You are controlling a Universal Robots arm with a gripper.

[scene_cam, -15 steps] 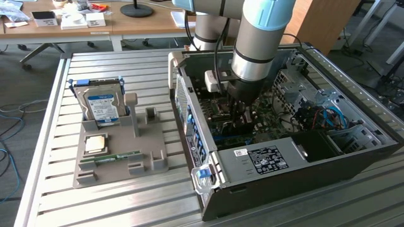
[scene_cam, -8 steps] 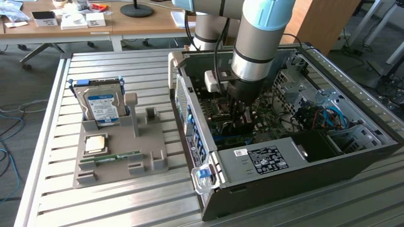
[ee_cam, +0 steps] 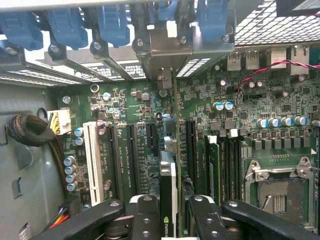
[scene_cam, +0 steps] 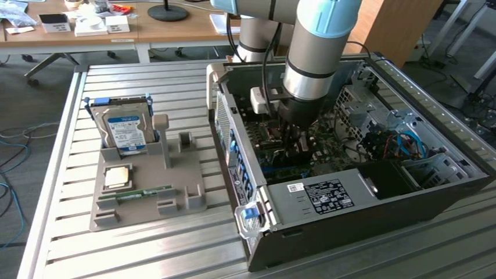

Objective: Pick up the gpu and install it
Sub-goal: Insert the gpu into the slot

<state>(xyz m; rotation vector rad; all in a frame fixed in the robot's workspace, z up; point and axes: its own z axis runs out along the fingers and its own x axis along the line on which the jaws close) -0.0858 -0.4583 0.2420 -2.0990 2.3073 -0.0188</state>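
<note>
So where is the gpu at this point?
Inside the open computer case, the gpu stands on edge between the gripper fingers, right over the motherboard's expansion slots.

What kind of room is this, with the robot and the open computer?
Probably a robotics lab or workshop. A robot arm reaches into an open computer case on a slatted metal table. A grey tray beside it holds spare parts, and office desks stand behind.

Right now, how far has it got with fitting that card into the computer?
Picked up already: the tool grips the gpu edge-on, inside the open computer case. In hand: the card is standing over the motherboard slots, in line with the rear bracket opening. Left: whether it is pressed fully into a slot cannot be told.
</note>
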